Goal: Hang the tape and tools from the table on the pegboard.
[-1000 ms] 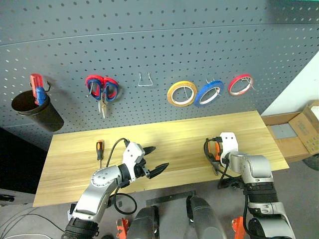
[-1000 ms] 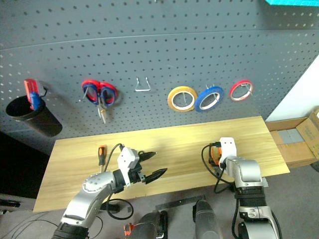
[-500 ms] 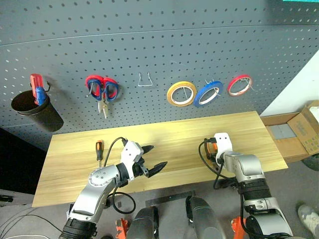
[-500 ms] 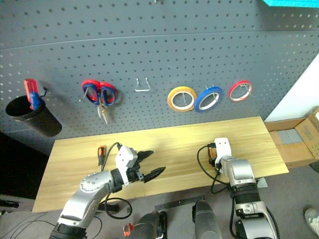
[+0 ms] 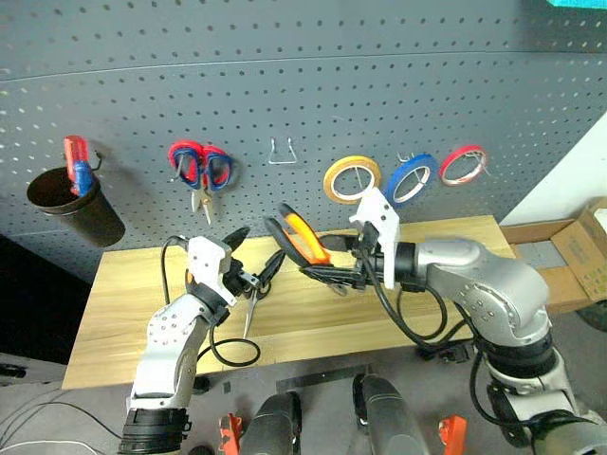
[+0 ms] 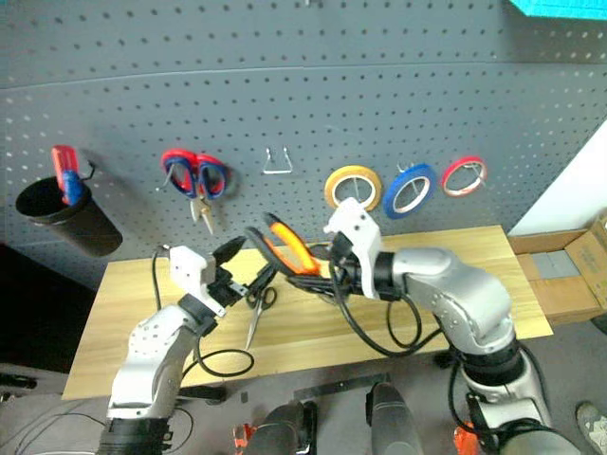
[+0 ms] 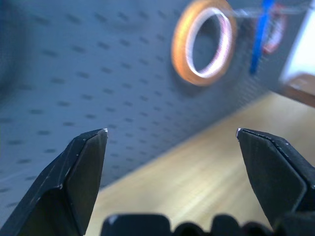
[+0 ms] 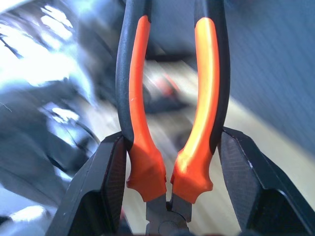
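My right gripper [image 5: 327,268] is shut on the orange-and-black pliers [image 5: 302,235] and holds them in the air above the middle of the table [image 5: 142,313]. In the right wrist view the pliers' handles [image 8: 140,98] run away between the fingers. My left gripper [image 5: 253,251] is open and empty just left of the pliers, facing the pegboard [image 5: 285,76]. The small black-handled scissors [image 5: 251,308] lie on the table below it. The yellow tape [image 5: 330,182] hangs on a pegboard hook, and the left wrist view shows the tape [image 7: 179,44] ahead.
On the pegboard hang a blue tape roll [image 5: 394,190], a red tape roll [image 5: 448,167], red-and-blue scissors [image 5: 199,166] and a bare metal hook [image 5: 280,152]. A black cup [image 5: 76,204] holds a red-and-blue handle. Cardboard boxes [image 5: 588,237] stand at the right.
My right gripper closed on the pliers and swung them up off the table's right part toward the middle. My left gripper rose and turned toward the pegboard, uncovering the scissors.
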